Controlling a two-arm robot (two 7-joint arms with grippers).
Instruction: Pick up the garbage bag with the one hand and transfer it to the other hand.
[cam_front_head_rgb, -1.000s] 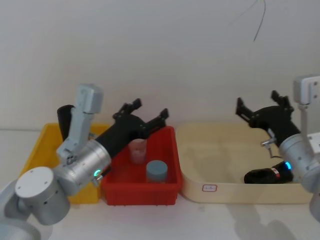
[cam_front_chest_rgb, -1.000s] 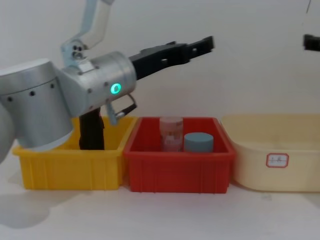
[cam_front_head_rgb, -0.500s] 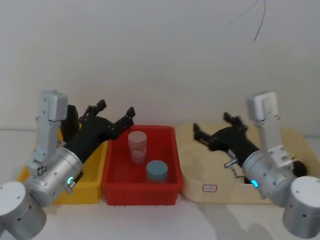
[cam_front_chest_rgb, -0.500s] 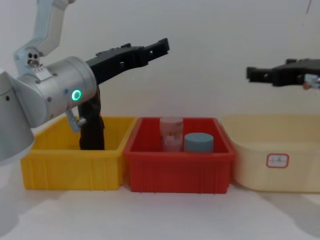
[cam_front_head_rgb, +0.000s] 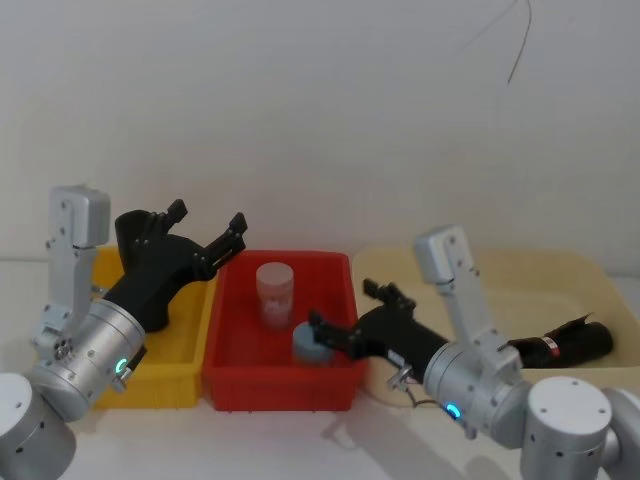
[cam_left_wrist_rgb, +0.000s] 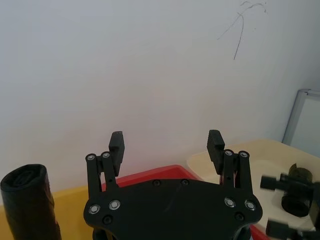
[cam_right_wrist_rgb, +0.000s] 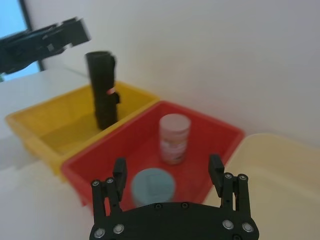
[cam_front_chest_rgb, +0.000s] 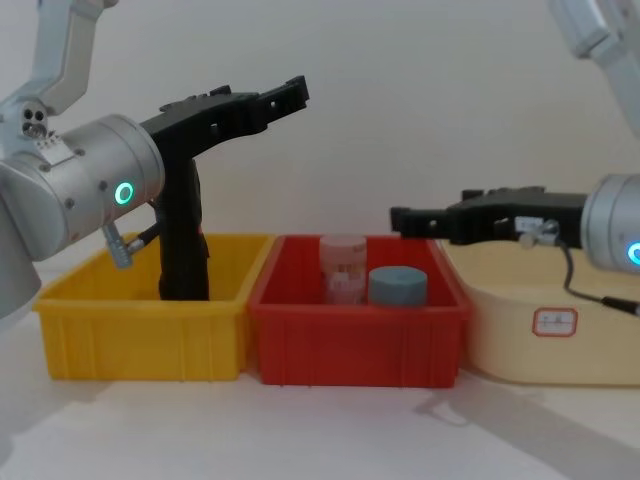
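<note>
While left claw (cam_front_head_rgb: 207, 214) and right claw (cam_front_head_rgb: 343, 305) gape, the cylindrical black garbage bag (cam_right_wrist_rgb: 102, 95) stands upright.

1. Arm links (cam_front_head_rgb: 85, 345) were noted as silver-grey cylinders with rounded end caps.
2. Left gripper (cam_left_wrist_rgb: 166, 137) and right gripper (cam_right_wrist_rgb: 168, 164) were seen in matt black, with palm plates studded with silver screws (cam_left_wrist_rgb: 114, 204).
3. A green ring lamp (cam_front_chest_rgb: 124, 193) was recorded on the left wrist and a blue lamp (cam_front_head_rgb: 452, 410) on the right.
4. A thin grey cable (cam_front_chest_rgb: 570, 280) was seen beside the right wrist.
</note>
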